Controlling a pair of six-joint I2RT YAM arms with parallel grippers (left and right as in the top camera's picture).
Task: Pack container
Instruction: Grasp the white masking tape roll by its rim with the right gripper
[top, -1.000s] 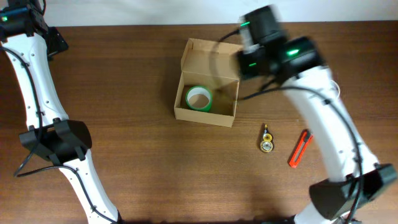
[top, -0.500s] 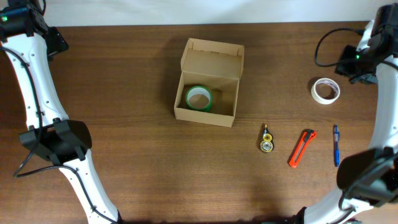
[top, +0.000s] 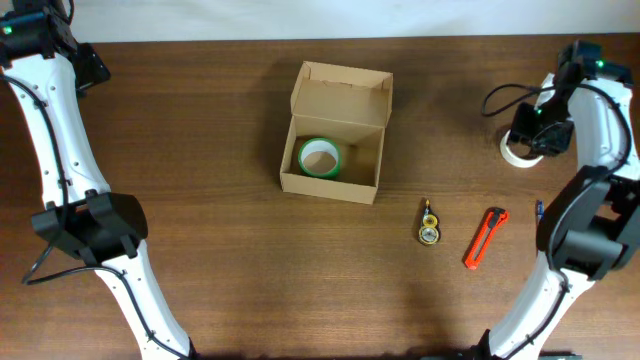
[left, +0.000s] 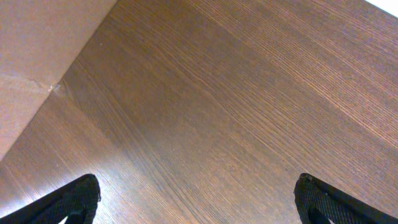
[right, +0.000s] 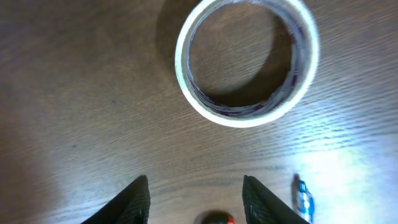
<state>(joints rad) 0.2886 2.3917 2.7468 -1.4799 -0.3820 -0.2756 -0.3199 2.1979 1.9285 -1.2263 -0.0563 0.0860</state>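
Observation:
The container (top: 335, 135), a tan cardboard box with its flap lid folded back, stands at the table's middle. A green tape roll (top: 320, 158) lies flat inside it. My right gripper (right: 196, 200) hangs open just above the table with nothing between its fingers. A white tape roll (right: 247, 62) lies flat just beyond the fingertips. From overhead, the right arm covers most of that white roll (top: 513, 153). My left gripper (left: 199, 202) stands wide open over bare wood at the far left corner, holding nothing.
A red cutter (top: 484, 238) and a small yellow tape measure (top: 428, 228) lie right of the box. A blue pen (right: 303, 199) lies by the right fingertip. The table's edge (left: 56, 87) runs close to the left gripper.
My right arm has swung from above the box to the table's right side and come down over the white tape roll. The left arm has not moved.

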